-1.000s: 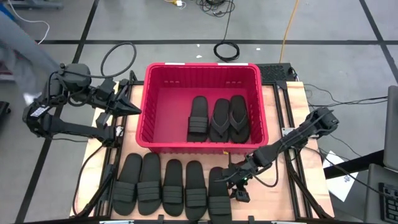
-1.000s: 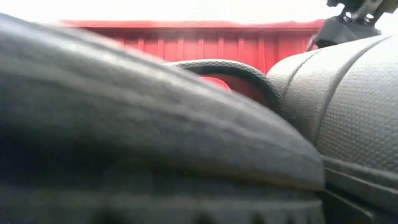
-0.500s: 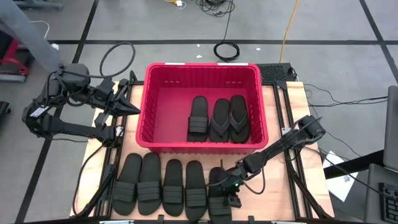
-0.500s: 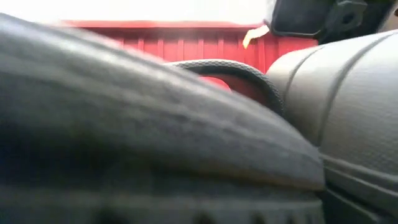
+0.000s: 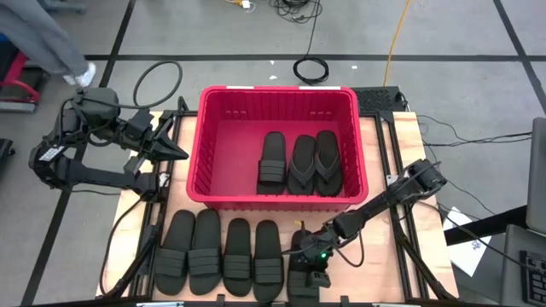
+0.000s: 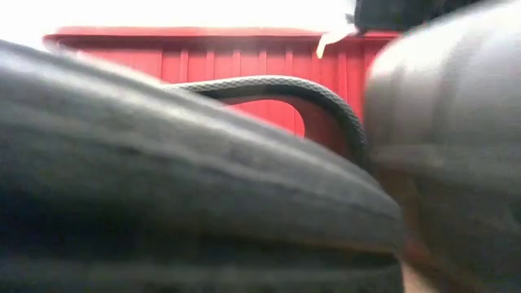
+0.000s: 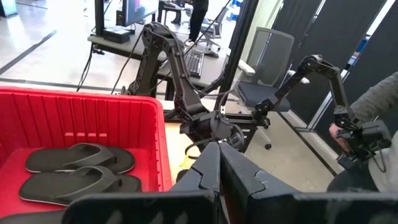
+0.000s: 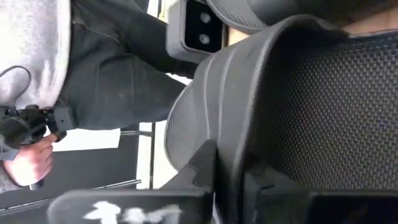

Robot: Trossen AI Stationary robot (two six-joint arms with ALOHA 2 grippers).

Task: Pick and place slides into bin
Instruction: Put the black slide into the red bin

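3 black slides point(image 5: 300, 162) lie flat in the red bin point(image 5: 205, 145); 5 more point(image 5: 223, 257) sit before it.

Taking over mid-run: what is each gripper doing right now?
Left gripper: shut, empty, left of the bin.
Right gripper: shut on the rightmost sandal of the front row.

Even, bright overhead light; the low view is blurred by close slides point(image 6: 187, 187), its top glaring white.

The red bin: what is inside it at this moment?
The red bin holds three slides: one wide-strap slide and two thong flip-flops beside it, flat on the floor, right of centre. The left part shows bare red floor. Nothing covers the inside.
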